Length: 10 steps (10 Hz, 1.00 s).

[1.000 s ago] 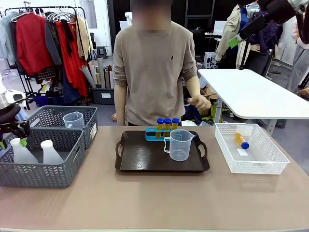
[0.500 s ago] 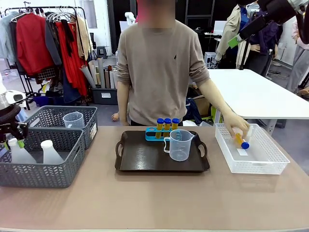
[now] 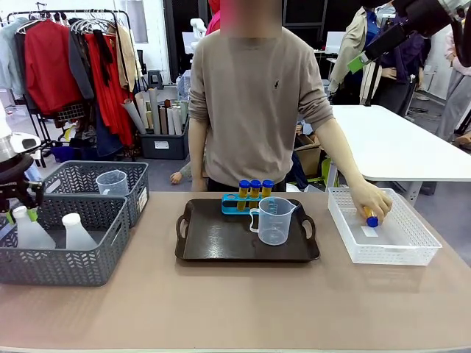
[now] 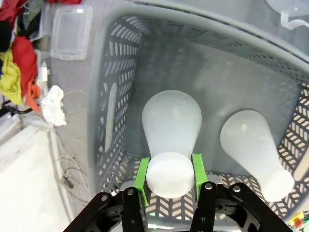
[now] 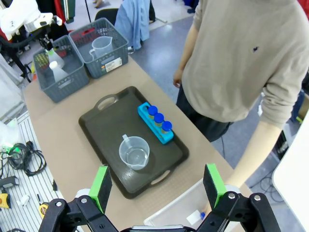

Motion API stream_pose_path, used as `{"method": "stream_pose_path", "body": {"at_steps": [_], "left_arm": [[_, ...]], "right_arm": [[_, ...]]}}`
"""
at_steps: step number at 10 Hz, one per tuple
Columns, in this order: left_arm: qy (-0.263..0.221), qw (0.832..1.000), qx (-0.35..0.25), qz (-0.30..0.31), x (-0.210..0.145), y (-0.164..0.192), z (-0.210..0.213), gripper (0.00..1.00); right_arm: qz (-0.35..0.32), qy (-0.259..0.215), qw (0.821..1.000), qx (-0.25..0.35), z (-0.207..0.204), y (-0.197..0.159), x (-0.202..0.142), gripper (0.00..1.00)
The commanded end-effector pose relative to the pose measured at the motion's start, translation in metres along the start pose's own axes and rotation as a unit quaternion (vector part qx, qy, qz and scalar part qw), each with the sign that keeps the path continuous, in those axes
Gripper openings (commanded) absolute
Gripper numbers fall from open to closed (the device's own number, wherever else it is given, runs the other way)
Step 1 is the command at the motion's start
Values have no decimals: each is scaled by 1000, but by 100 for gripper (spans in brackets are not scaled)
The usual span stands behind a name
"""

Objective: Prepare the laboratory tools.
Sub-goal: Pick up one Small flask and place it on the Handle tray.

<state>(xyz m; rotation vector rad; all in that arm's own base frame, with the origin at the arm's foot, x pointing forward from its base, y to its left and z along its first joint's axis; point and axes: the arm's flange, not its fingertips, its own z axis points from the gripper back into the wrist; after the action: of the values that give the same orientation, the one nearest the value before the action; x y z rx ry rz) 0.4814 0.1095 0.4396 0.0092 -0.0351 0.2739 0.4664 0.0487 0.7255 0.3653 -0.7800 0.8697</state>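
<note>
My left gripper [image 4: 169, 170] is shut on the neck of a translucent white conical flask [image 4: 171, 123], which stands in the near grey mesh basket [image 4: 116, 96]. A second flask [image 4: 253, 145] stands beside it. From the front, that gripper [image 3: 18, 212] sits at the far left over the held flask [image 3: 28, 231]. On the dark tray [image 3: 221, 246] stand a blue rack [image 3: 229, 206] with three amber tubes [image 3: 255, 188] and a clear measuring jug [image 3: 274, 220]. A person's hand [image 3: 372, 200] rests on a blue-capped tube [image 3: 372, 220] in the white basket [image 3: 383, 254]. My right gripper [image 5: 157, 186] hangs open high above.
A second grey basket [image 3: 136, 193] behind the first holds another clear jug [image 3: 112, 182]. The person stands at the far edge behind the tray. Bare tabletop [image 3: 243, 301] lies in front of the tray and baskets.
My left gripper has closed on the flask's neck and shifted it slightly left. The person's hand has reached down into the white basket onto the tube.
</note>
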Motion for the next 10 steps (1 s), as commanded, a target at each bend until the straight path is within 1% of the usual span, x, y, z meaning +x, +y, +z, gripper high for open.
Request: {"method": "stream_pose_path", "body": {"at_steps": [1,2,4,5,6,7,8,9,10], "left_arm": [[-2,1000,22,11,5,-9,39,0],[5,999,30,31,6,-14,63,0],[4,999,34,15,4,-28,121,0],[-11,999,41,18,2,-37,149,0],[-9,998,52,21,0,-47,175,0],[-20,997,64,32,-1,-60,198,0],[-38,997,66,29,-5,-74,223,0],[-72,995,66,14,-9,-84,249,0],[-90,994,62,-7,-19,-93,277,0]], "right_arm": [[1,-3,1000,2,0,2,0,100],[1,-3,1000,2,0,2,0,100],[1,-3,1000,2,0,2,0,100],[1,-3,1000,2,0,2,0,100],[1,-3,1000,2,0,2,0,100],[1,-3,1000,2,0,2,0,100],[1,-3,1000,2,0,2,0,100],[1,-3,1000,2,0,2,0,100],[1,-3,1000,2,0,2,0,100]]}}
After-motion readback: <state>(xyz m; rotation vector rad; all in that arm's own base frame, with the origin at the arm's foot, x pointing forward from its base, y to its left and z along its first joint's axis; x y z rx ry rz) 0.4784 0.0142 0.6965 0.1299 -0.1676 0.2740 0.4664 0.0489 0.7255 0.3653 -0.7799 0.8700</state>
